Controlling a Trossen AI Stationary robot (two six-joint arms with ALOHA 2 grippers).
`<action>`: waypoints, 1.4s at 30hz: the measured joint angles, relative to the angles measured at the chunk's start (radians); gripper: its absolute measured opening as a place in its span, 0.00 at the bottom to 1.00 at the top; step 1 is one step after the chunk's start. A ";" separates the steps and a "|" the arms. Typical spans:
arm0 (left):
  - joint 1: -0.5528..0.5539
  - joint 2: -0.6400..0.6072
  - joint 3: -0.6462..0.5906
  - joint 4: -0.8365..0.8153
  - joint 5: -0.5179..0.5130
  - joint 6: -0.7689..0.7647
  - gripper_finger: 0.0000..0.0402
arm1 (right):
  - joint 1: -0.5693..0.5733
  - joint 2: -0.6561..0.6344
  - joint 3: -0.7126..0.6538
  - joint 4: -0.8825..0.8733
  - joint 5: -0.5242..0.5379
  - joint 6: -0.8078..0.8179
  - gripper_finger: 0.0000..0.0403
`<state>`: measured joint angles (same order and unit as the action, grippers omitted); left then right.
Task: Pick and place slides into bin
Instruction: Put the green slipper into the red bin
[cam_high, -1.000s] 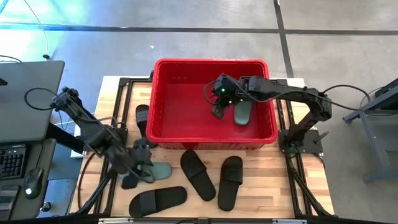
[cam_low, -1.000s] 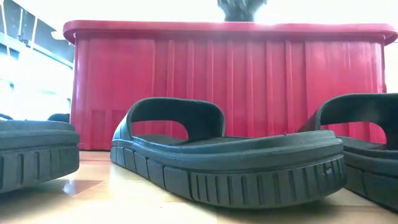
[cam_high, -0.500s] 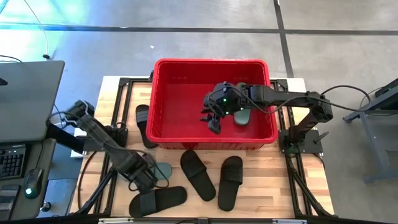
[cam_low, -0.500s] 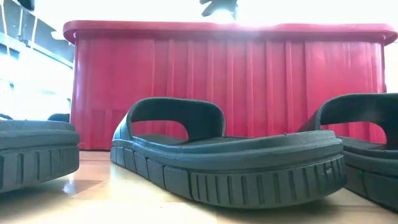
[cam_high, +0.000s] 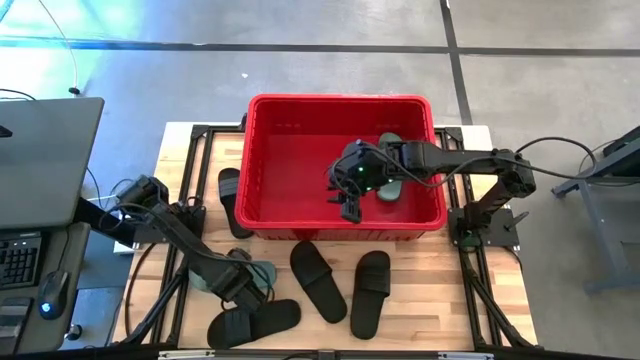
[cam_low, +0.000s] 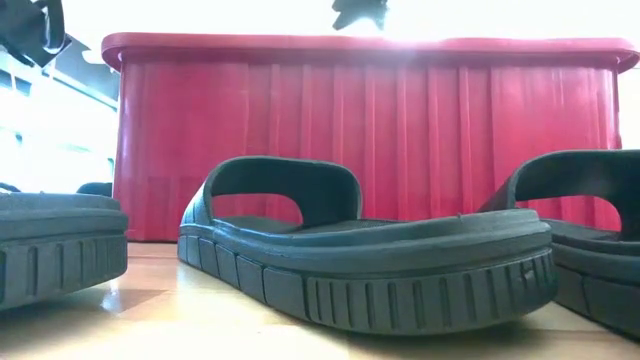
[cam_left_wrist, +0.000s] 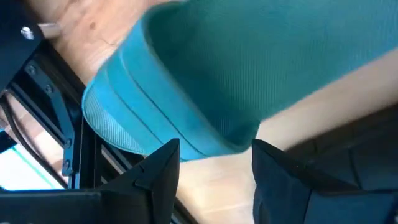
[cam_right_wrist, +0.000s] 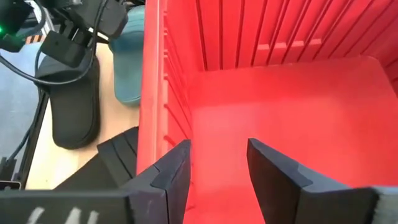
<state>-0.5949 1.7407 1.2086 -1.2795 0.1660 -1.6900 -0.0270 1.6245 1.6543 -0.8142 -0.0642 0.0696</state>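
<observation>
Large red rectangular plastic bin (cam_high: 268, 160) with ribbed, tapering walls — stands at the far middle of the pale wooden bench (cam_high: 420, 290). One sage-green slide sandal (cam_high: 388, 180) lies on its floor toward the right side.

Right claw (cam_high: 350, 205) — hangs inside the bin above the near wall, its two dark fingers (cam_right_wrist: 171, 171) apart with nothing between them; the sage-green sandal in the bin lies just beside it, not touched. In the low view it shows as a dark shape (cam_low: 358, 12) above the bin's rim.

Left claw (cam_high: 245, 288) — low over the bench's near left part, right at the second sage-green slide sandal (cam_high: 262, 272). In the left wrist view its fingers (cam_left_wrist: 155, 177) are spread, with the edge of that sandal (cam_left_wrist: 205, 74) just ahead of them; no grip on it.

Black ribbed-strap slide sandals, four, all on the bench outside the bin:
- one (cam_high: 229, 195) just beside the bin's left wall;
- one (cam_high: 255, 322) at the near edge, just beside the left claw;
- one (cam_high: 318, 280) angled in front of the bin;
- one (cam_high: 370, 292) to the right of it, close but apart.
</observation>
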 joint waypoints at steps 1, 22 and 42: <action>0.000 0.005 0.000 0.008 -0.001 -0.013 0.46 | 0.000 0.000 0.000 -0.007 0.000 0.000 0.37; 0.000 0.058 0.000 -0.082 -0.028 -0.067 0.46 | 0.002 0.000 0.000 -0.084 -0.015 0.026 0.35; -0.001 0.149 0.021 -0.120 -0.026 0.059 0.16 | 0.002 0.000 -0.001 -0.092 -0.018 0.027 0.35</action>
<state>-0.5957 1.8896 1.2295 -1.3997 0.1402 -1.6313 -0.0254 1.6249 1.6535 -0.9062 -0.0822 0.0963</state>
